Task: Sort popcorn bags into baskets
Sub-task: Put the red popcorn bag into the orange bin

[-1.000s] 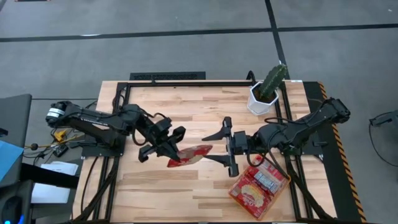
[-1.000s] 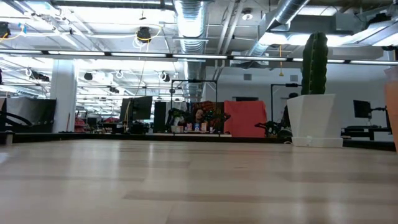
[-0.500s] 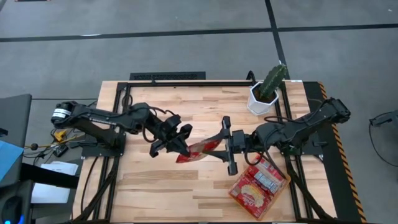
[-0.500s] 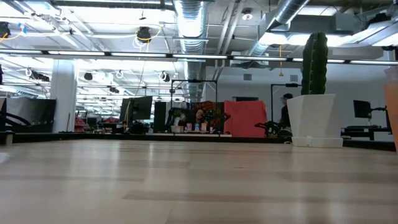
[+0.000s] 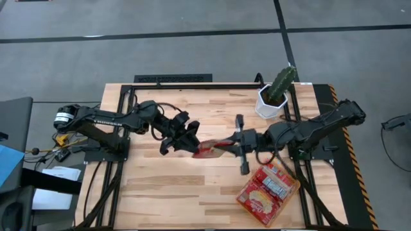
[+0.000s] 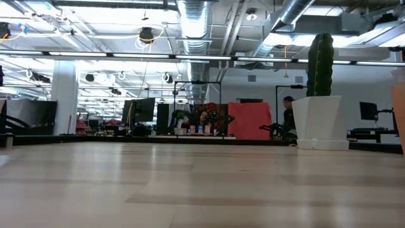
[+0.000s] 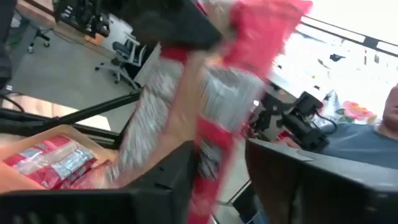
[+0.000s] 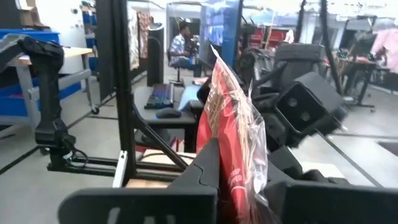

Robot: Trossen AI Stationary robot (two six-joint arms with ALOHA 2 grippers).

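two dark robot arms meet over the middle of a pale wooden desk, seen from above. between them, lifted off the desk, is a large red-orange foil popcorn bag with a yellowish centre. the left tool is opening around the end of the bag farther from the shallow square bright-orange plastic basket. the right tool reaches in from the basket side, its two fingers set on either side of the bag's other end; the right wrist view shows the bag upright between those fingers, apparently pinched.

the basket sits at the desk's near right corner, just in front of the right arm, already holding small red packets with silver bands. a white pot with a green cactus stands far behind the basket.

this looks like a hand-over from left arm to right. next, the left tool would need to finish letting go, then the right arm carry the bag back over the basket and release.
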